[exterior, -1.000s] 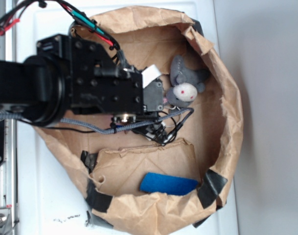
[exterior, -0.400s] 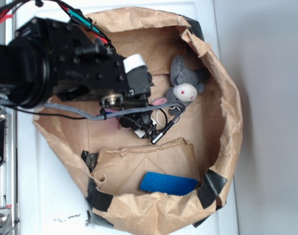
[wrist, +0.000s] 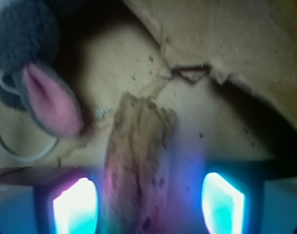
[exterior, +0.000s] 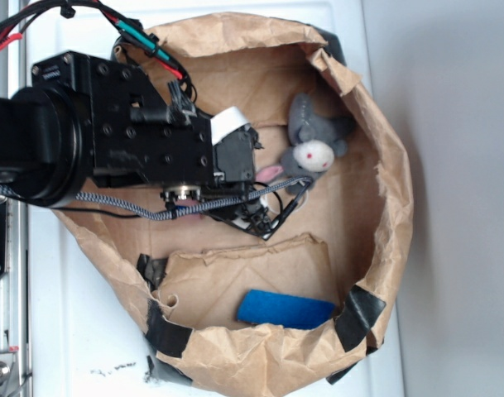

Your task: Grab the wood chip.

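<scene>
Wrist view: the wood chip (wrist: 138,161) lies flat on the brown paper floor of the paper bag (exterior: 384,207), between the two glowing fingertips (wrist: 75,207). The jaws are spread, one on each side of the chip, not touching it. The plush mouse (exterior: 311,141), its pink ear (wrist: 50,100) near the chip, lies just beside. In the exterior view the gripper (exterior: 235,203) hides the chip. The blue sponge (exterior: 286,308) rests well apart. The bag sits on a white worktop (exterior: 94,331).
</scene>
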